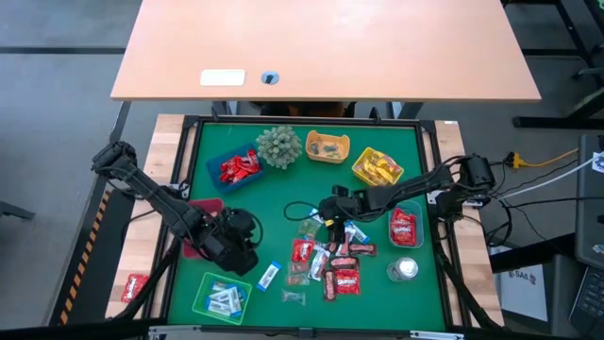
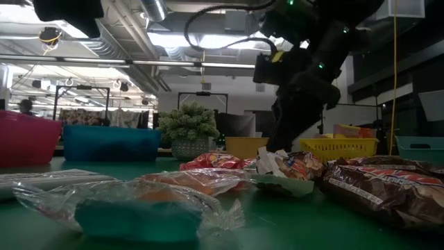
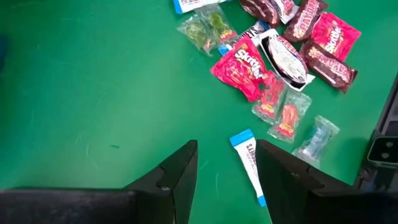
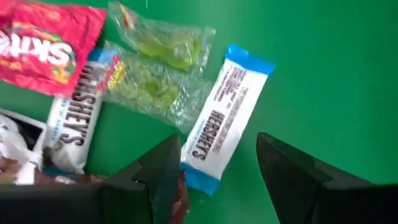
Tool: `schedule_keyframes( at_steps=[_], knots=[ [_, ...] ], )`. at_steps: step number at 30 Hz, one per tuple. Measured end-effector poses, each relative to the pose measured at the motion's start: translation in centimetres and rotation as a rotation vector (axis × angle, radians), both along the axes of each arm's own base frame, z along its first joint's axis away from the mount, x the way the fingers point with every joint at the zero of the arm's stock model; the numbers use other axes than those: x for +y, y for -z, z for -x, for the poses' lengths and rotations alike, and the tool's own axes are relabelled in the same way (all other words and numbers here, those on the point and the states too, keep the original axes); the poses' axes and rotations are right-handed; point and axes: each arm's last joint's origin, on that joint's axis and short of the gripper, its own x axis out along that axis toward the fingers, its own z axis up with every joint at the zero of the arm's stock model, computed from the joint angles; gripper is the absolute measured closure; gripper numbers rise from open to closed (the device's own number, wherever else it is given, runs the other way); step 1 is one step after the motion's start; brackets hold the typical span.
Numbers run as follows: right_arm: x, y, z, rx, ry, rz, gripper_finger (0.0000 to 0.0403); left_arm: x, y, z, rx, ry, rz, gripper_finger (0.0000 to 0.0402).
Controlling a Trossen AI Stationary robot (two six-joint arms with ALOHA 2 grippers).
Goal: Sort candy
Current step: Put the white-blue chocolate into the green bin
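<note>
The candy (image 1: pixel 326 264) lies in a loose pile on the green desk (image 1: pixel 264 217), near-centre, with sorted pieces already in trays around it.

The right hand (image 4: pixel 211 171) is spread over the pile's far edge, straddling a blue-white bar (image 4: pixel 225 112). The bar touches a clear green packet (image 4: pixel 158 87), and a second white bar (image 4: pixel 74 124) lies just beside that. If the fingers come down as they stand, one could land on the clear packet and drag it along, or pinch two wrappers at once, so a wrong sweet ends up in a tray. The bar also sits at an angle to the gap, so it may swivel or slip out when squeezed.

The left hand (image 3: pixel 227 165) hangs left of the pile, also spread, above another blue-white bar (image 3: pixel 250 163) that lies alone. That bar is flat and slick; the risk is the fingertips skidding over it. The two arms are near each other, so a reach by both into the pile could make them bump.
</note>
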Motion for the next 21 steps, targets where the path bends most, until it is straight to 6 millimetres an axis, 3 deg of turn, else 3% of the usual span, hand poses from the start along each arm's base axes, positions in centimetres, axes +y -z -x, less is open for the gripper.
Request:
schedule_keyframes(
  at_steps=[10, 15, 21],
  knots=[
    [0.1, 2.9, -0.6, 0.078, -0.002, -0.013, 0.0192, 0.1, 0.0, -0.1, -0.001, -0.002, -0.002, 0.0254],
    [0.0, 3.2, -0.6, 0.09, 0.0, -0.012, 0.0194, 0.2, 0.0, -0.1, -0.01, 0.022, -0.044, 0.0254],
    [0.1, 3.3, -0.5, 0.098, -0.004, -0.016, 0.0243, 0.3, -0.1, -0.2, -0.034, 0.022, -0.109, 0.0254]
  ],
)
